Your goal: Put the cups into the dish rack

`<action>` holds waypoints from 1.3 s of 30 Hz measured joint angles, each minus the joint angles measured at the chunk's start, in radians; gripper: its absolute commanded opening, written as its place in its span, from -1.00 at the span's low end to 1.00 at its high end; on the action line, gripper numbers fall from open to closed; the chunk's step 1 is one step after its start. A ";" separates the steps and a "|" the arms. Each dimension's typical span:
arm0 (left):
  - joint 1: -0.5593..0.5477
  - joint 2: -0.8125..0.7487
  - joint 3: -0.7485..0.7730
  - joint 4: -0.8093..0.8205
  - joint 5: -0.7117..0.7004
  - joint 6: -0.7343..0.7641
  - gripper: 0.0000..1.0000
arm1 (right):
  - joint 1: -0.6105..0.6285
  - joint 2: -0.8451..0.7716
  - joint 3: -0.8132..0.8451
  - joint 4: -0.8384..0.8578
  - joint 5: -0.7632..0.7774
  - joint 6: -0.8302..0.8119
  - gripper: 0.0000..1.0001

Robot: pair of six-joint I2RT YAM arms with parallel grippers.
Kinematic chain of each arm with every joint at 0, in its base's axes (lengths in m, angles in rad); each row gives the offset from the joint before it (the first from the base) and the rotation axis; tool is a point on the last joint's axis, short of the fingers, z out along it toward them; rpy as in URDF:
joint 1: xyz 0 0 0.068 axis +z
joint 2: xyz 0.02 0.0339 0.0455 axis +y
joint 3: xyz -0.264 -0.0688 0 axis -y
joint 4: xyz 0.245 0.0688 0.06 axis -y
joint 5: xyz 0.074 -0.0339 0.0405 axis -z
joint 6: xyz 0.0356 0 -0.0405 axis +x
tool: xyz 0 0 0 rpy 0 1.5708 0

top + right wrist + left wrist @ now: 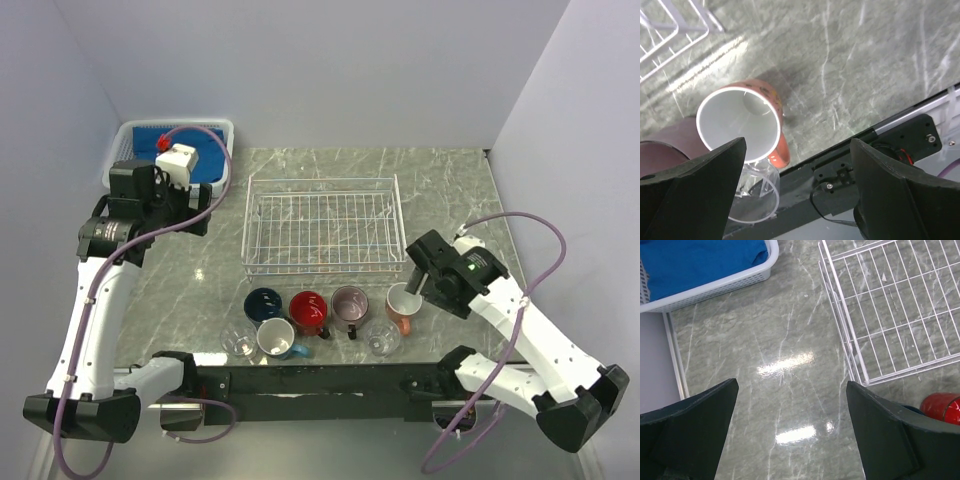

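Grey marble table, white wire dish rack mid-table, cups clustered just in front. Right wrist cam reveals tiny prints on the salmon-orange mug. Left gripper and right gripper both gape wide, holding nothing.

L arm: reaches fwd along the left side, wrist bent inward. L gripper: aimed slantwise, jaws spread wide, no grip. R arm: elbow low, forearm angled inward. R gripper: aimed down, jaws spread wide, no grip.
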 measured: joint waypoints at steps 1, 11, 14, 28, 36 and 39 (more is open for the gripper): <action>0.002 0.000 0.000 0.000 0.000 0.005 0.93 | -0.003 0.002 -0.002 0.001 -0.010 -0.006 0.84; 0.039 0.000 0.000 0.016 0.005 0.032 0.93 | -0.014 0.026 -0.155 0.102 -0.124 -0.048 0.73; 0.047 0.001 -0.003 0.026 0.014 0.037 0.93 | -0.021 0.030 -0.164 0.134 -0.147 -0.055 0.64; 0.062 0.028 -0.029 0.046 0.019 0.063 0.93 | -0.060 0.147 -0.247 0.322 -0.193 -0.119 -0.25; 0.065 0.036 -0.029 0.053 0.019 0.067 0.93 | -0.062 0.154 -0.261 0.346 -0.194 -0.126 -0.83; 0.066 0.042 -0.029 0.060 0.020 0.068 0.93 | -0.062 0.141 -0.262 0.332 -0.193 -0.126 -1.00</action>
